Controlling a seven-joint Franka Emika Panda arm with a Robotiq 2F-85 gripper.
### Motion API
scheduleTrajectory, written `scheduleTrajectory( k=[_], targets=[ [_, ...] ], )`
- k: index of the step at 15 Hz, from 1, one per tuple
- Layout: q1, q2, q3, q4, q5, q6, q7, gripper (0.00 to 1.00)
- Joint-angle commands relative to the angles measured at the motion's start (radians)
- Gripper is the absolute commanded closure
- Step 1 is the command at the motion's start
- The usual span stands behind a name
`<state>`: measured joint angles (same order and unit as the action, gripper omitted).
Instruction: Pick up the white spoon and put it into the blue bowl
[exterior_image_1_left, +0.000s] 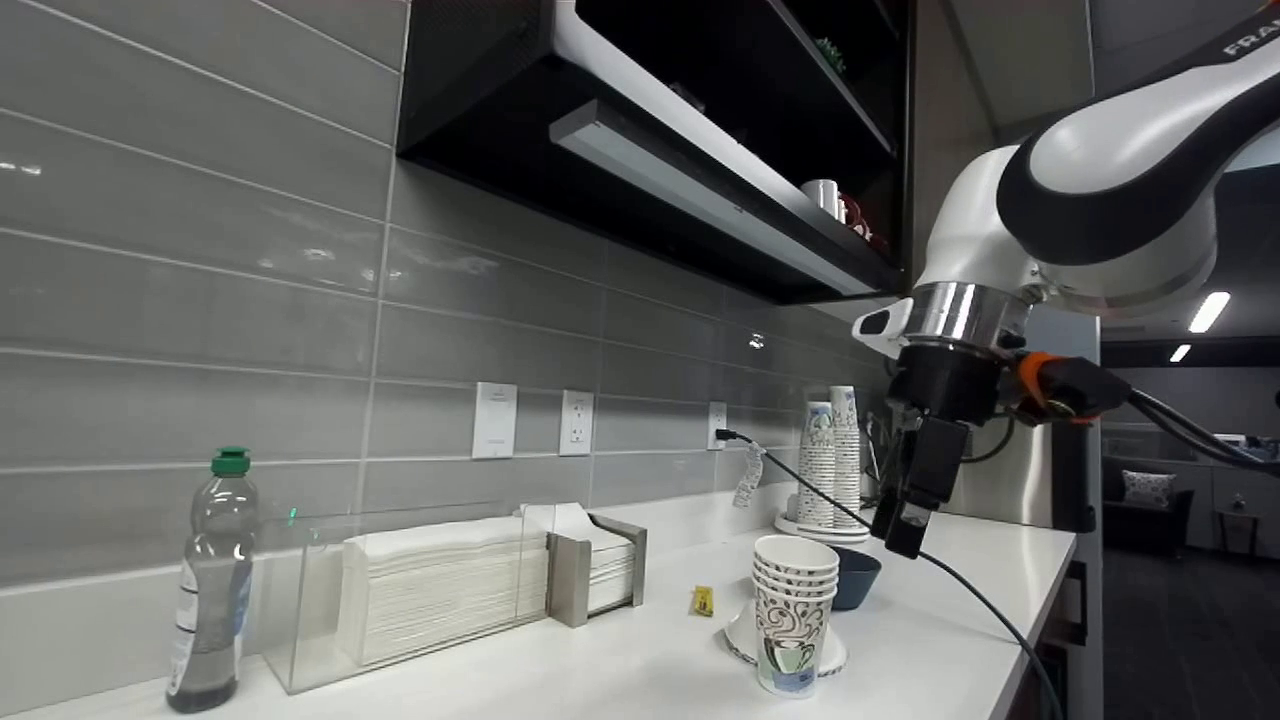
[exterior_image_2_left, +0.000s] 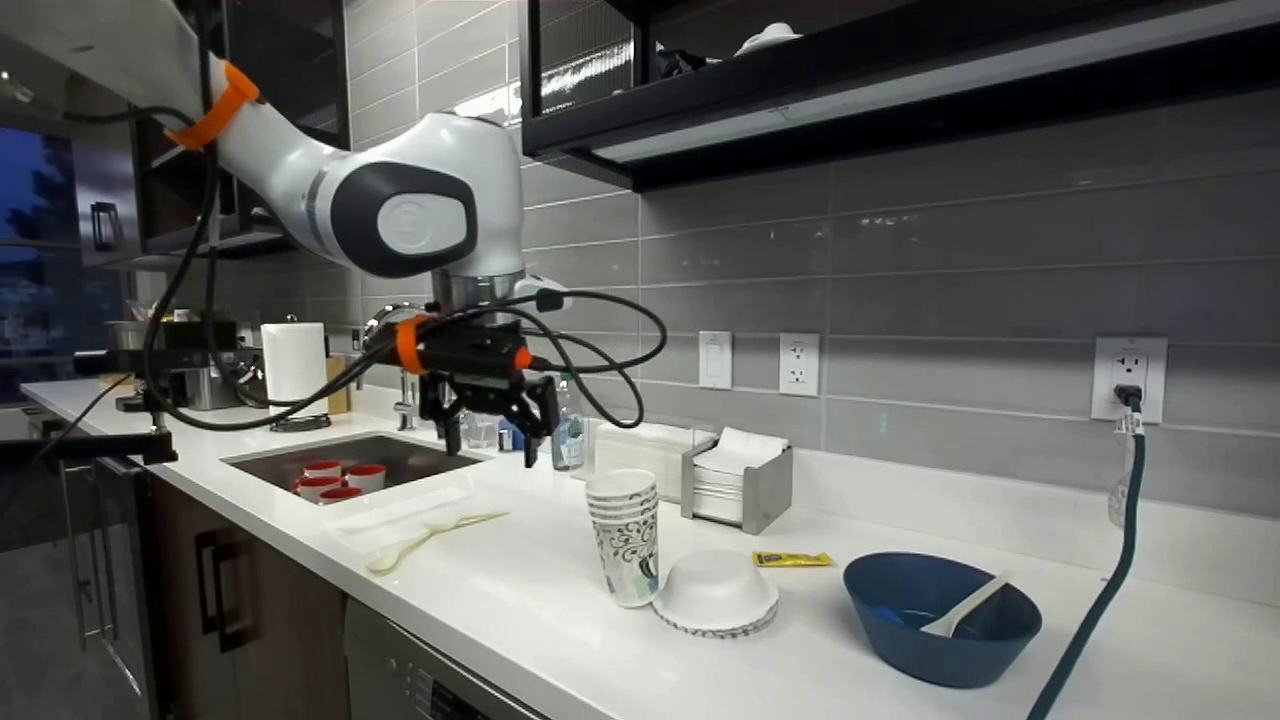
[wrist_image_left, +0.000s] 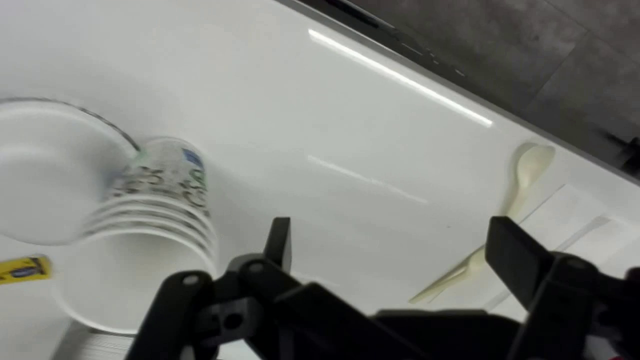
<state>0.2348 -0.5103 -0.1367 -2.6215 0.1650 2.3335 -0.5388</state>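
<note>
A white spoon (exterior_image_2_left: 398, 552) lies on the counter near its front edge, with another pale utensil piece (exterior_image_2_left: 468, 521) touching or overlapping its handle end. In the wrist view the spoon (wrist_image_left: 534, 162) is at the right, its handle partly hidden by a finger. The blue bowl (exterior_image_2_left: 935, 650) stands at the right in an exterior view, with a white utensil (exterior_image_2_left: 965, 606) leaning in it and something small and blue inside. The bowl (exterior_image_1_left: 856, 578) is partly behind cups in an exterior view and out of the wrist view. My gripper (wrist_image_left: 391, 220) is open and empty above the counter; its fingers (exterior_image_2_left: 492, 452) point down.
Stacked paper cups (exterior_image_2_left: 628, 550) stand beside upturned paper bowls (exterior_image_2_left: 716, 590), between spoon and blue bowl. A yellow packet (exterior_image_2_left: 792, 559) lies behind. A napkin holder (exterior_image_2_left: 745, 490) is near the wall. A sink (exterior_image_2_left: 400, 455) holds red-and-white mugs. A cable (exterior_image_2_left: 1100, 590) crosses the counter.
</note>
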Motion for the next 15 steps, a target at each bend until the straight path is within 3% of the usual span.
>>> scheduleTrajectory(
  k=[1, 4, 9, 10, 11, 14, 15],
  targets=[
    [0.144, 0.089, 0.085, -0.001, 0.109, 0.106, -0.039, 0.0],
    [0.201, 0.272, 0.164, 0.07, 0.105, 0.169, -0.005, 0.0],
    [0.156, 0.526, 0.292, 0.184, 0.034, 0.232, 0.086, 0.0],
    [0.151, 0.549, 0.308, 0.202, 0.048, 0.23, 0.061, 0.0],
    [0.132, 0.474, 0.318, 0.138, 0.065, 0.222, 0.058, 0.0],
    [0.113, 0.511, 0.343, 0.156, 0.063, 0.225, 0.06, 0.0],
    [0.115, 0.502, 0.353, 0.128, 0.009, 0.289, 0.154, 0.0]
  ],
)
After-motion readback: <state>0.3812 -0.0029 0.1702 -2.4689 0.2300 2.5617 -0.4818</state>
